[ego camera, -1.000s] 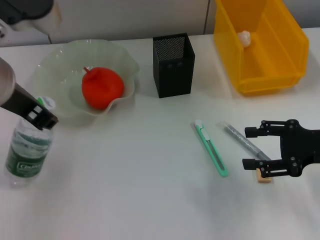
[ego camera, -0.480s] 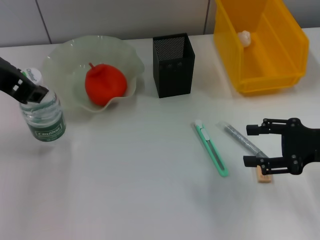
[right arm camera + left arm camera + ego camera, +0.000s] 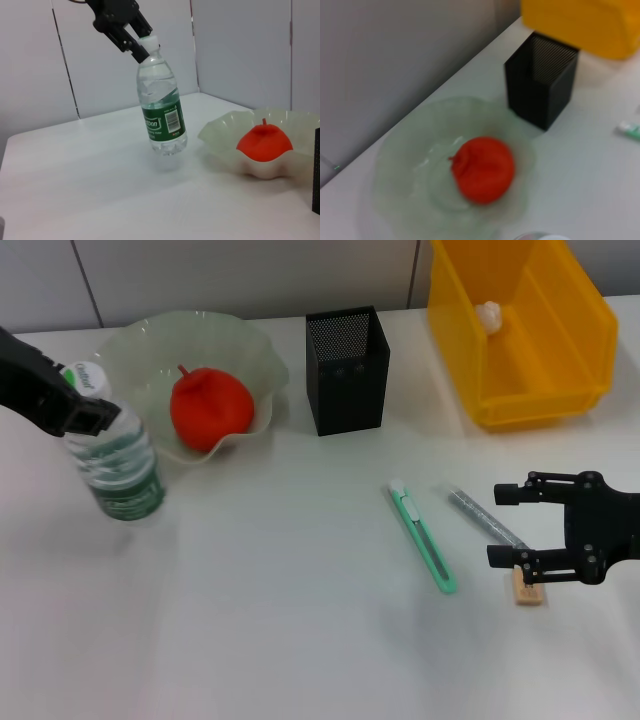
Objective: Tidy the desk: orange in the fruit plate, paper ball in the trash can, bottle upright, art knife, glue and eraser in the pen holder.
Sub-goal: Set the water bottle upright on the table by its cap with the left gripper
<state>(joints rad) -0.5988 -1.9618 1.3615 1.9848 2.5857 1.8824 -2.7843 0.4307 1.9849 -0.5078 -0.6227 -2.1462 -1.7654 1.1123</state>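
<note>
Gripping bottle [image 3: 118,462] neck, left pincer [image 3: 82,412] holds it tilted beside plate [image 3: 250,355].

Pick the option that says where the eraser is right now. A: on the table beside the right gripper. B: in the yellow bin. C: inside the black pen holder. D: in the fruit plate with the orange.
A: the head view shows the eraser lying on the table at the right gripper, not in the pen holder.
</note>
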